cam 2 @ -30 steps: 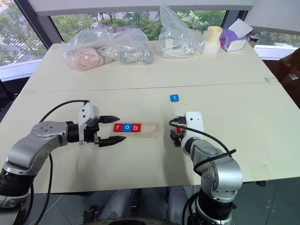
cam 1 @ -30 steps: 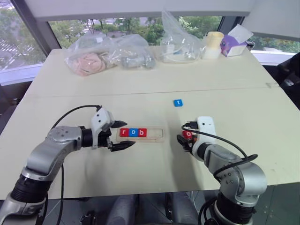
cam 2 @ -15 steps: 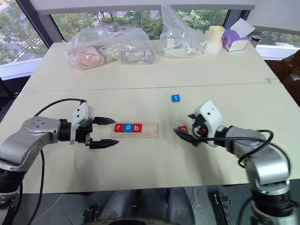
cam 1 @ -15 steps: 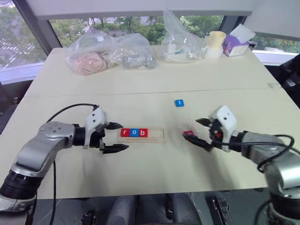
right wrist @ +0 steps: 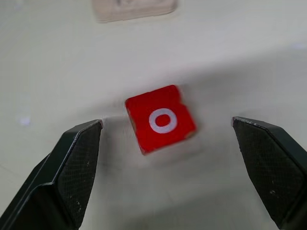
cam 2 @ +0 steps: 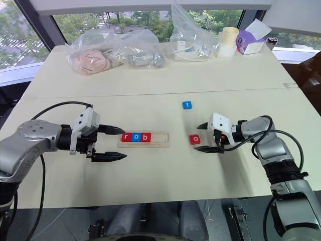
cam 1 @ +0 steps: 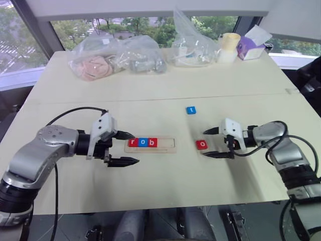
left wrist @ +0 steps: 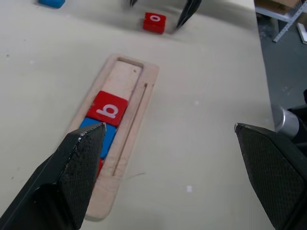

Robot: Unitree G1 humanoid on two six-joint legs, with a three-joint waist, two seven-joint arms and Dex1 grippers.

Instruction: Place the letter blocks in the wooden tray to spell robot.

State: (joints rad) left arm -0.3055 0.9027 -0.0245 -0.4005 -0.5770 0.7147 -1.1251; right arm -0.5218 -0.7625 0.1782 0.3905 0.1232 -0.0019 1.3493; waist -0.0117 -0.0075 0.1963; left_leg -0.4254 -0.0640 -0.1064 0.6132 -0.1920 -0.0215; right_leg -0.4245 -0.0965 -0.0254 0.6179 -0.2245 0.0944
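Note:
The wooden tray [cam 1: 168,145] lies mid-table with a red r [cam 1: 132,142], a blue o [cam 1: 143,142] and a red b [cam 1: 152,142] in its left part. Its right part [left wrist: 122,79] is bare. A loose red o block [cam 1: 201,144] lies flat on the table to the tray's right. My right gripper [cam 1: 206,144] stands open, and the block [right wrist: 160,119] sits just ahead between its fingertips, untouched. Farther back lies a blue t block [cam 1: 190,110]. At the tray's left end my left gripper [cam 1: 135,148] is open and holds nothing.
Plastic bags [cam 1: 115,57] with soft items, another bag [cam 1: 193,45], a pale cup [cam 1: 228,47] and a purple tissue box [cam 1: 251,46] line the table's far edge. A seam [cam 1: 150,100] crosses the table behind the tray.
My right arm swung out to the right and rolled, so its open fingers now point left at the red o block. The left gripper drew back slightly. No block moved.

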